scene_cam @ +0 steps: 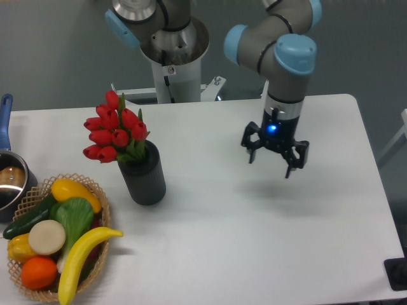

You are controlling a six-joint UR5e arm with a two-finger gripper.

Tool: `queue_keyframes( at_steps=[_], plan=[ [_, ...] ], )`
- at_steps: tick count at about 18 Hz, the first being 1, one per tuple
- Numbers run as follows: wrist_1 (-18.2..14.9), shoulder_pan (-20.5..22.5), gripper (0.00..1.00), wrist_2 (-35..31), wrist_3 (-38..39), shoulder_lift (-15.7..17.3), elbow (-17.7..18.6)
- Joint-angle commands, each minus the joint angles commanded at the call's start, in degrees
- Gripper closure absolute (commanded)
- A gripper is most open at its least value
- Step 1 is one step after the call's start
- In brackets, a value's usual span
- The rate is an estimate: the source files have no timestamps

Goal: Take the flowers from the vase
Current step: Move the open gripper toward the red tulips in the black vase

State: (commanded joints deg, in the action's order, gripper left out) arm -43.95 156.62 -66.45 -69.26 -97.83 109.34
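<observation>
A bunch of red tulips, the flowers [114, 130], stands in a matte black ribbed vase [145, 178] on the left half of the white table. Their green leaves lean out over the vase's mouth. My gripper [272, 160] hangs over the middle-right of the table, well to the right of the vase and apart from it. Its fingers point down and are spread, with nothing between them.
A wicker basket [95, 190] of toy fruit and vegetables sits at the front left, close to the vase. A steel pot [9, 184] with a blue handle stands at the left edge. The arm's base column [175, 63] rises behind the table.
</observation>
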Motion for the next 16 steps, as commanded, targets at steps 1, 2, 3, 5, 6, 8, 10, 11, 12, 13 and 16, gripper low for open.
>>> queue_keyframes(
  at_steps=[1,2,3,5,6,8,10,11,12,13,16],
  plan=[
    [0.0,-0.3,0.0,0.6,0.1,0.8,0.1],
    [-0.1,-0.8,0.0,2.7,0.2,1.7,0.4],
    [-0.3,-1.0,0.0,5.7,0.3,2.5,1.2],
    [-0.4,-1.0,0.0,12.9,0.2,4.0,4.3],
    [-0.4,-1.0,0.0,16.3,-0.1,4.8,6.0],
    [-0.4,-1.1,0.0,19.9,-0.8,7.0,8.9],
    [-0.4,-1.1,0.0,20.5,-2.5,9.4,11.6],
    [-0.4,-1.1,0.0,21.4,-3.6,10.6,12.8],
    [-0.4,-1.1,0.0,22.5,-4.1,11.9,14.1],
    [-0.5,-1.1,0.0,23.7,-4.2,13.6,15.0],
    [-0.9,-1.9,0.0,25.5,-4.2,17.3,17.7]
  ],
)
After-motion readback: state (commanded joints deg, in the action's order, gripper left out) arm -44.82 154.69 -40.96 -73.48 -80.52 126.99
